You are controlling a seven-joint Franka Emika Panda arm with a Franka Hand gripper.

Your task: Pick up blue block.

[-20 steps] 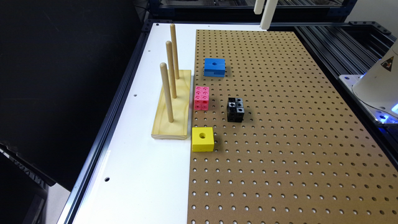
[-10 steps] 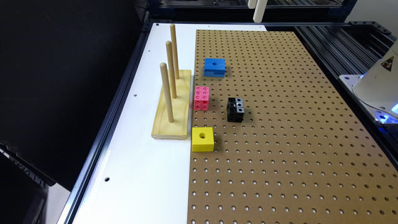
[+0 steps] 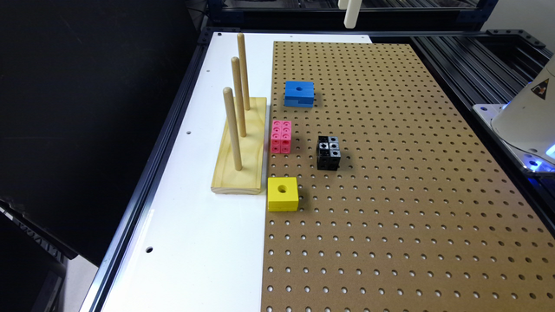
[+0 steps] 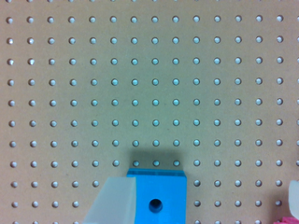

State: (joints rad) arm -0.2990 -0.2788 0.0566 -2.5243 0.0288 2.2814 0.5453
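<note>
The blue block [image 3: 299, 93] lies on the brown pegboard [image 3: 390, 173] toward its far end, with a round hole in its top and a notch in its near side. My gripper [image 3: 350, 13] hangs high above the board, nearly over the block and well apart from it. In the wrist view the blue block [image 4: 156, 196] sits at the frame's edge, partly behind one pale finger [image 4: 114, 200]. The other finger [image 4: 294, 196] is far across from it, so the gripper [image 4: 205, 186] is open and holds nothing.
A wooden base with three upright pegs [image 3: 240, 130] stands on the white strip [image 3: 195, 216] beside the pegboard. A pink studded cube cluster [image 3: 281, 136], a black cube cluster [image 3: 328, 152] and a yellow block with a hole [image 3: 282, 193] lie nearer than the blue block.
The gripper has drifted toward the exterior view's left and slightly upward. The blocks have not moved.
</note>
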